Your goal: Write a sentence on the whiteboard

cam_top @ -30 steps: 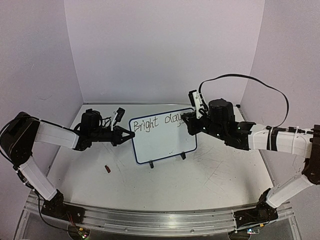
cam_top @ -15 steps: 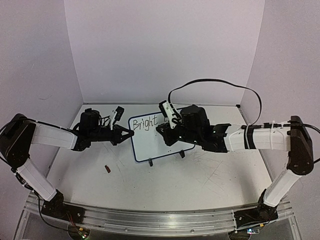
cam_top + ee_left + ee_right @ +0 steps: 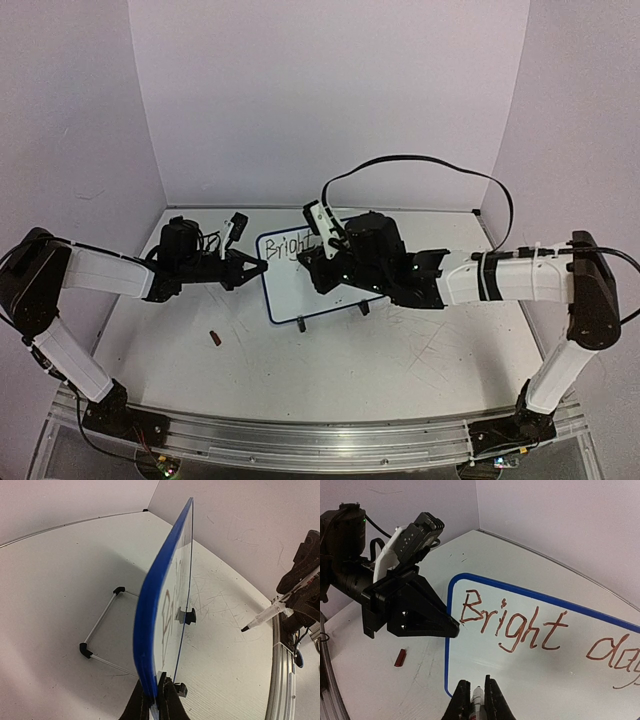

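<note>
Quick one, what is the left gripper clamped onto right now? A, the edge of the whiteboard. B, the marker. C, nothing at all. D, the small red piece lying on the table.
A: the left gripper is shut on the blue rim of the whiteboard, while the marker sits in the right gripper.

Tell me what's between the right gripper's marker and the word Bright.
Just bare whiteboard, per the right wrist view; marker sits below the sentence.
</note>
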You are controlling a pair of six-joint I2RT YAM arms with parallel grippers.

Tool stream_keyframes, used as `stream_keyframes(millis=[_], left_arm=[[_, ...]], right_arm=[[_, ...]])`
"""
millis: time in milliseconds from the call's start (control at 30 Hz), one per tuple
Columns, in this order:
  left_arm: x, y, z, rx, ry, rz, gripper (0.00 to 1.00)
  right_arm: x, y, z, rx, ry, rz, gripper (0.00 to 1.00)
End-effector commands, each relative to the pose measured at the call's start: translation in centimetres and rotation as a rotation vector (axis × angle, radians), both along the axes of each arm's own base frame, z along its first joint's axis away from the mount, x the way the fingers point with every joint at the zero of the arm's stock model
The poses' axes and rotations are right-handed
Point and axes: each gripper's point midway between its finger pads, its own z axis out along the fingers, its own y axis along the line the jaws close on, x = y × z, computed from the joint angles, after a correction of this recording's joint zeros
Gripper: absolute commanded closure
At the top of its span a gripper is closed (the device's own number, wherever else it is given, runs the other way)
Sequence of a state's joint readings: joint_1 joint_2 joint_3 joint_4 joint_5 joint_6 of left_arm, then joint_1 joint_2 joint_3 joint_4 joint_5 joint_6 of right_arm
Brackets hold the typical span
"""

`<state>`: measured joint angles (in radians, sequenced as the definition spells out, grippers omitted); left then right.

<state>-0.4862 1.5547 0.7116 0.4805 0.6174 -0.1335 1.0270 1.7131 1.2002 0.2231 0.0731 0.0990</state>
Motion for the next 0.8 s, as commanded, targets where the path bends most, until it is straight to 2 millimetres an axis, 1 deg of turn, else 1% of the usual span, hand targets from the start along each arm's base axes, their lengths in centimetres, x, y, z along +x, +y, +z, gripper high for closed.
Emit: stream_keyframes(millis=[0,233,433,567,667,767], left_arm=[[2.6,1.7,0.7,0.035,-0.074,0.133,1.0],[2.5,2.0,0.9,0.042,-0.088,0.148,1.0],[2.6,2.0,0.9,0.041,-0.087,0.15,1.0],[2.7,1.9,0.8,0.041,-0.085,0.144,1.0],[2.7,1.9,0.8,0.042,-0.087,0.145,1.0],[2.6,1.9,0.7,0.044,-0.086,0.144,1.0]], right_arm=[[0.4,1.8,2.5,0.081,-0.019,-0.02,1.0],[-0.3,4.7,1.5,0.063,-0.029,0.027,1.0],[0.1,5.2,-0.4,0.031,-0.046,0.016,1.0],[-0.5,6.0,-1.0,0.009,-0.067,0.054,1.0],[-0.1,5.8,-1.5,-0.014,-0.085,0.004,1.0],[1.2,4.4,-1.7,-0.027,-0.092,-0.105,1.0]])
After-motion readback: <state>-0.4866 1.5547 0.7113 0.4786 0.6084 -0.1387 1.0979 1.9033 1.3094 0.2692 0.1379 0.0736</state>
